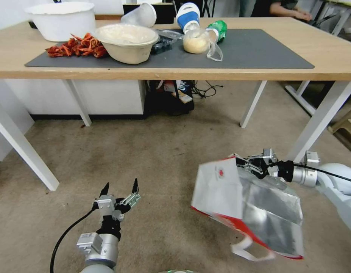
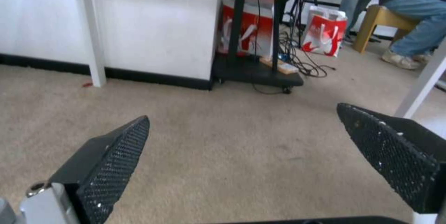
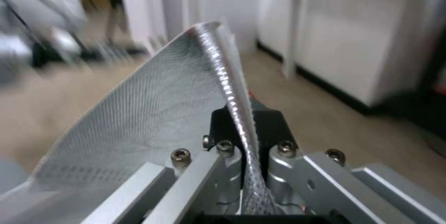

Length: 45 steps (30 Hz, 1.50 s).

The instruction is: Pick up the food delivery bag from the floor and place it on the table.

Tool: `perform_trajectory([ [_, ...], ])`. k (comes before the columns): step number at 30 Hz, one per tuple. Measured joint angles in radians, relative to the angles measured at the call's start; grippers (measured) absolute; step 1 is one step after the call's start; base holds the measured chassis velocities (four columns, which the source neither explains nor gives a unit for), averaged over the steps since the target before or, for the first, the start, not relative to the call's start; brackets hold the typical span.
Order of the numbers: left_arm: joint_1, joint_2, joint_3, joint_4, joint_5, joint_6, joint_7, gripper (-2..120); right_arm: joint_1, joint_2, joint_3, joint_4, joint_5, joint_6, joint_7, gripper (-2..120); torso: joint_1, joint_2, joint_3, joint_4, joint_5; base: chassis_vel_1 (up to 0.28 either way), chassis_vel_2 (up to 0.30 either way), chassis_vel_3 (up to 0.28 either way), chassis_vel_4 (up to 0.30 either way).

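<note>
**Bag gripped at its rim, still low over the carpet**

Beige carpet with darker stains makes up the floor [image 1: 156, 159], running under the long light-wood table [image 1: 334, 57] with its dark grey mat [image 1: 258, 49].

Working outward from the right gripper [image 1: 246, 163]: its jaws are pressed together on the top edge of the food delivery bag [image 1: 236, 197]. The right wrist view confirms it, with the foil-lined rim [image 3: 232, 84] nipped between the black pads. The bag hangs tilted from that pinch, its white face with the small red logo turned toward the robot's left, the silver lining showing at its open side and one white handle [image 1: 247, 248] dangling below the red bottom edge. Whether the lower corner touches the carpet or has just cleared it I cannot tell from the head view.

The left gripper [image 1: 120, 187] sits low over bare carpet, well apart from the bag, fingers spread wide and holding nothing.

On the table's left half stand a white tub [image 1: 61, 21], a beige bowl [image 1: 126, 41], dried red chillies [image 1: 77, 47] and tipped containers; the right end of the mat looks bare.

As I judge it, the grasp is made and the lift is at most barely begun. Left to do: raising the bag above the table edge, carrying it forward, setting it down and releasing.
</note>
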Motion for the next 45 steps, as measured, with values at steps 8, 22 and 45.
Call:
perform_trajectory([
  [8, 0.001, -0.001, -0.006, -0.018, 0.008, 0.002, -0.014, 100, -0.079, 0.003, 0.087, 0.143, 0.210, -0.095, -0.037, 0, 0.000, 0.000, 0.000, -0.0001, 0.0000, 0.000, 0.000, 0.000, 0.000],
  [22, 0.010, -0.010, -0.012, -0.052, 0.013, 0.004, -0.036, 100, -0.166, 0.014, 0.171, 0.250, 0.461, -0.207, -0.132, 0, 0.000, 0.000, 0.000, -0.0001, 0.0001, 0.000, 0.000, 0.000, 0.000],
  [45, 0.025, -0.004, -0.004, -0.058, -0.016, -0.021, -0.011, 100, -0.201, 0.032, 0.183, 0.260, 0.457, -0.225, -0.178, 0, 0.001, 0.034, 0.032, -0.0001, 0.0002, 0.000, 0.000, 0.000, 0.000],
])
